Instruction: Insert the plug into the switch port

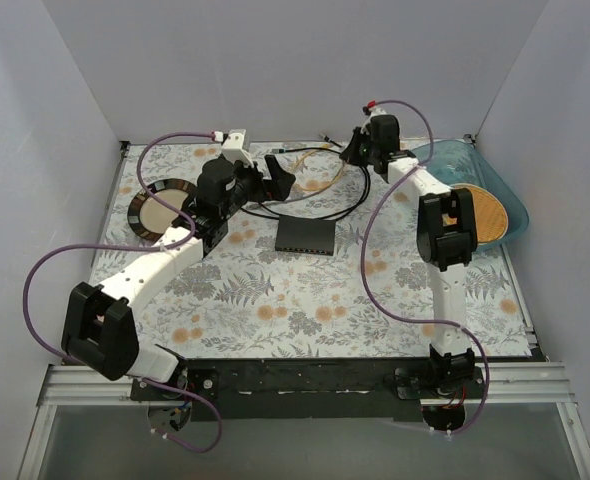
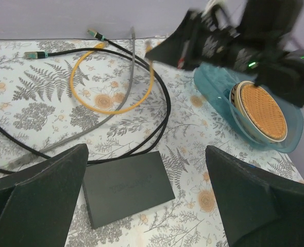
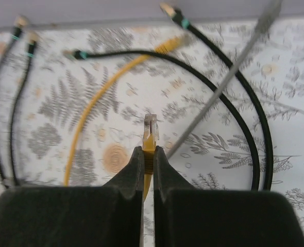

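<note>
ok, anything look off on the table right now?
Nothing spilled or broken. Beyond the switch, the yellow cable, black cable and grey cable lie crossed in a loose tangle. In the teal tray, a round woven-topped dish leans on edge. The right hand pinches the yellow cable just behind its plug.
</note>
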{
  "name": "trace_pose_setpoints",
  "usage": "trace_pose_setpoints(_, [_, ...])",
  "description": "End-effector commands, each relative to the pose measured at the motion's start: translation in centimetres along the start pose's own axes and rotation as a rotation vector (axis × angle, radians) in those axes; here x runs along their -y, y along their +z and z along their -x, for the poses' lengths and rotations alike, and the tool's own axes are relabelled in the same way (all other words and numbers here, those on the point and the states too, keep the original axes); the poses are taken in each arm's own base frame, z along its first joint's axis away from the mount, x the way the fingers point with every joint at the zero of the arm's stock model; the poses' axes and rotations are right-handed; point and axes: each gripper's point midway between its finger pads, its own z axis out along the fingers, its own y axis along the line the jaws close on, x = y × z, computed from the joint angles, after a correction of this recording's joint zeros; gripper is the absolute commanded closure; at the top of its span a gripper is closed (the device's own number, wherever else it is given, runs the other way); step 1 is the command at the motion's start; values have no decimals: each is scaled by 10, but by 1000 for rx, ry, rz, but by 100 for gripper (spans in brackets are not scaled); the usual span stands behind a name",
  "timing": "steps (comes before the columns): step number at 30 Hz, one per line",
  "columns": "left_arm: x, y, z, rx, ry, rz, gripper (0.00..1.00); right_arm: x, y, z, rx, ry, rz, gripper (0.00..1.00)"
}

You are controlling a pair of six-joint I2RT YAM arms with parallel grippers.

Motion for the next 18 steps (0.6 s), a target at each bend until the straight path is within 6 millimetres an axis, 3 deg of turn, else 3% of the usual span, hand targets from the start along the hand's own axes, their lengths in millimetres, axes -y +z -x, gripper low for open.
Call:
trace_pose_setpoints(1, [-2,-26,19,65,17,31,2,-101,-136,166,391,-142,184,99])
trace_pose_setpoints(2, [0,-30,23,78,18,26,2,-105,-148,169,404,-155,186,99])
trace_pose_setpoints(3, [-4,-32,27,100,17,50,2,-118,-183,187,464,-178,199,99])
trace_pose_setpoints(5, [-7,-34,26,105,9,64,2,-127,-216,198,524,-198,199,99])
trace_pose_setpoints(6, [-7,-36,28,114,2,66,2,-133,-247,201,565,-206,196,99])
trace_pose_setpoints(8, [-9,-37,26,114,-1,73,2,-129,-278,205,632,-211,146,99])
trace_pose_setpoints(9, [-11,-37,25,111,-21,85,2,-129,-305,198,664,-229,129,99])
trace_pose_setpoints(11, [-17,-37,27,120,-59,129,2,-122,-336,198,733,-232,74,99])
trace_pose_setpoints(12, [-20,-37,24,110,-70,149,2,-119,-357,183,751,-254,62,99])
trace_pose_setpoints(14, [-24,-35,22,102,-93,169,2,-107,-381,175,791,-250,-4,99])
trace_pose_setpoints(15, [-25,-34,19,92,-97,172,2,-109,-406,171,822,-257,-13,99])
trace_pose_setpoints(16, [-25,-31,15,80,-101,172,2,-100,-406,159,799,-279,-48,99])
trace_pose_setpoints(18, [-22,-28,8,49,-104,149,2,-91,-425,143,777,-290,-100,99])
